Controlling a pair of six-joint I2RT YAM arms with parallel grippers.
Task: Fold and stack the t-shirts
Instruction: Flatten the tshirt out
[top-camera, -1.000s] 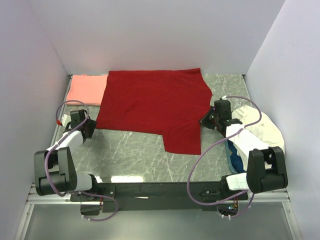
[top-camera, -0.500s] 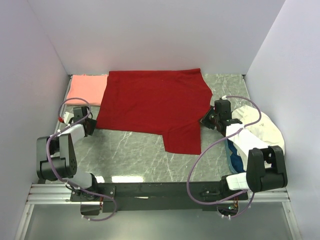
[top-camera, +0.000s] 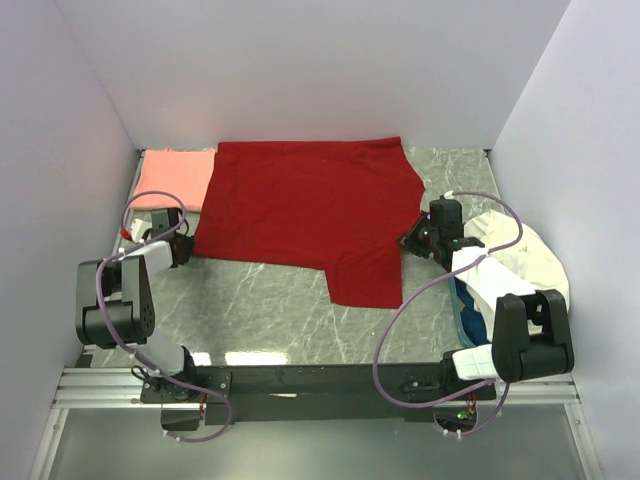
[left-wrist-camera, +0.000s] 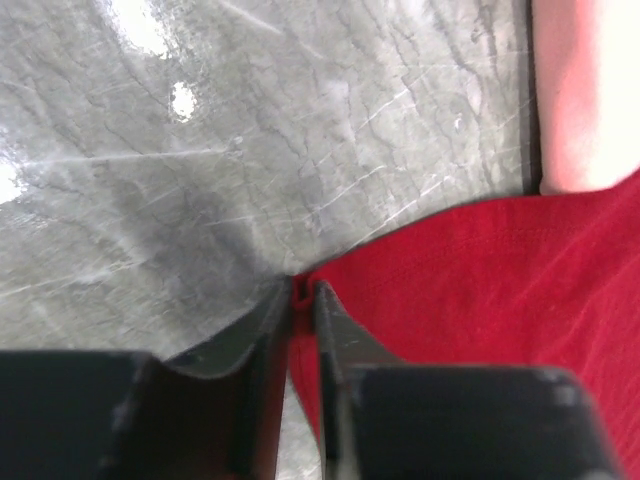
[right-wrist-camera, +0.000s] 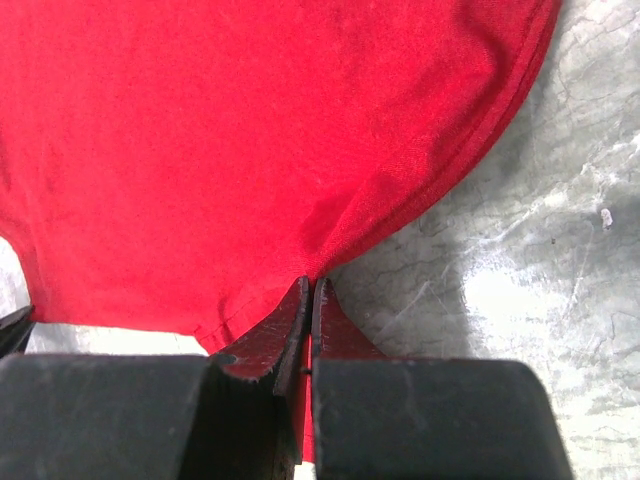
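Marble tabletop (top-camera: 270, 300), white walls (top-camera: 300, 70), red t-shirt (top-camera: 300, 205)

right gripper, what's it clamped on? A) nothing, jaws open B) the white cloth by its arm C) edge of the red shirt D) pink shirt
C: in the right wrist view the right gripper is shut, with the hem of the red t-shirt pinched between its jaws.

light: bright, even | glare: white patches on table (top-camera: 270, 300) — near edge | blur: jaws soft close-up
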